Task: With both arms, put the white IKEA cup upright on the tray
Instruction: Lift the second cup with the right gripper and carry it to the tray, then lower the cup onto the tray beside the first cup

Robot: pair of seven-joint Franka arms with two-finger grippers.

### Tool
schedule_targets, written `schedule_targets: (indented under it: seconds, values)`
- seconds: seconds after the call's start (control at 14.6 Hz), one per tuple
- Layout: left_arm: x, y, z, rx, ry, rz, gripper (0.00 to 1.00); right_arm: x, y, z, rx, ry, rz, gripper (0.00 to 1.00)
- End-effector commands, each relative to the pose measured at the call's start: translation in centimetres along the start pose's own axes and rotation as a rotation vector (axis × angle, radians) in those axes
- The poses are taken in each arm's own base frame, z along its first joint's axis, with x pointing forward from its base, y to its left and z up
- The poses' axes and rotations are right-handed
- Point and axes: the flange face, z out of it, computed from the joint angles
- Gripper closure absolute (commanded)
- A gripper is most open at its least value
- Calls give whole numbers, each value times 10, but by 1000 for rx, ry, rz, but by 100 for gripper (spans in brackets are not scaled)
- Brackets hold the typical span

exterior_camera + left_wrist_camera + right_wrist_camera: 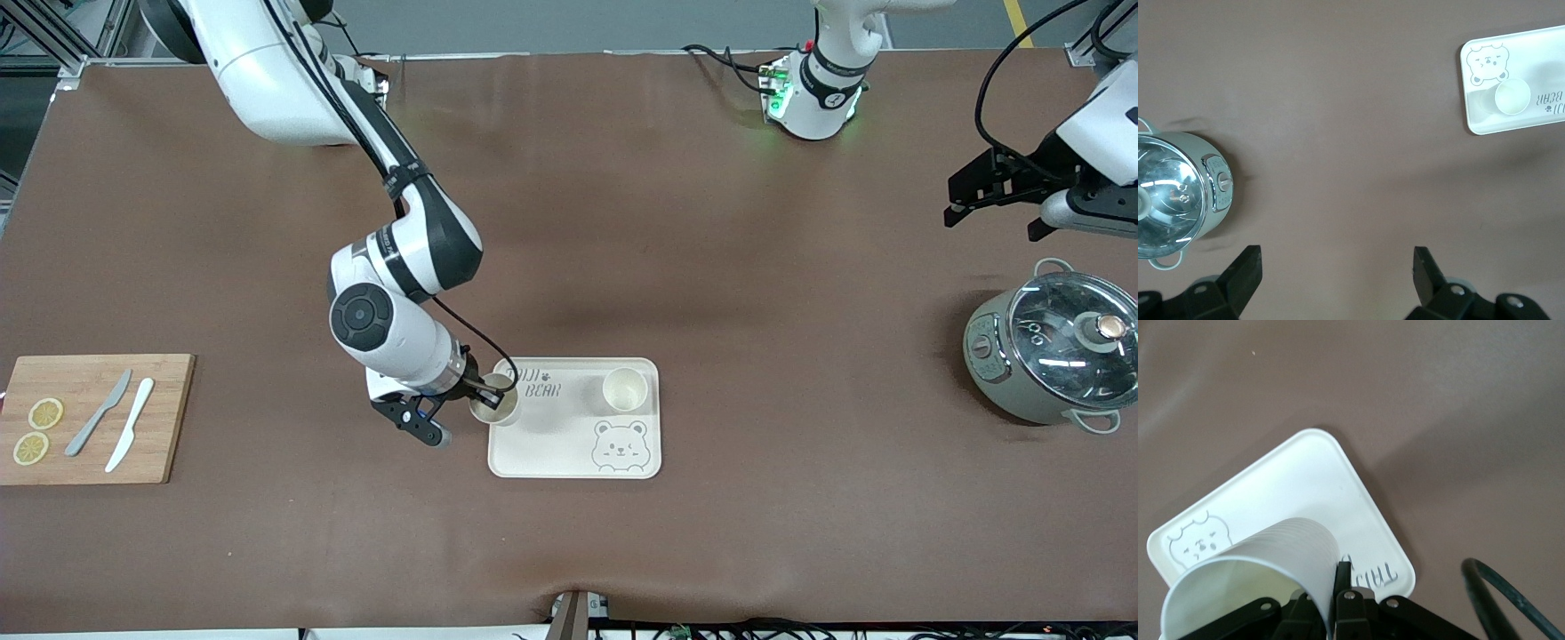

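Note:
The cream-white tray (pixel 569 449) with the grey bear drawing lies mid-table. One white cup (pixel 625 388) stands upright on it and also shows in the left wrist view (pixel 1511 97). My right gripper (pixel 483 397) is shut on the rim wall of a second white cup (pixel 496 402), holding it mouth up over the tray's corner toward the right arm's end. In the right wrist view this cup (pixel 1265 560) fills the foreground, with one finger (pixel 1343 577) outside its wall. Whether it rests on the tray (pixel 1311 473) I cannot tell. My left gripper (pixel 994 218) waits open and empty (pixel 1338 260) above the table.
A grey-green pot with a glass lid (pixel 1053 351) stands at the left arm's end, also in the left wrist view (pixel 1171 193). A wooden cutting board (pixel 164 418) with two knives and two lemon slices lies at the right arm's end.

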Motion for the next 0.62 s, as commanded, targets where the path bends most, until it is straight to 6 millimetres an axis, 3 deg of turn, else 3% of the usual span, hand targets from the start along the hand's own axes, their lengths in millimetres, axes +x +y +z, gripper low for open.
schedule_targets:
  seconds: [0.0,0.14,0.55]
  values:
    - [1,-6,-3,-4,-9,-8,0,-8,-6,22,0,32,-7,100]
    - [1,-6,-2,-4,-10,-9,0,-21,-13,39,14,37,-16,100]
    - [1,-6,-1,-6,-11,-10,0,-28,-15,70,21,48,-14,100]
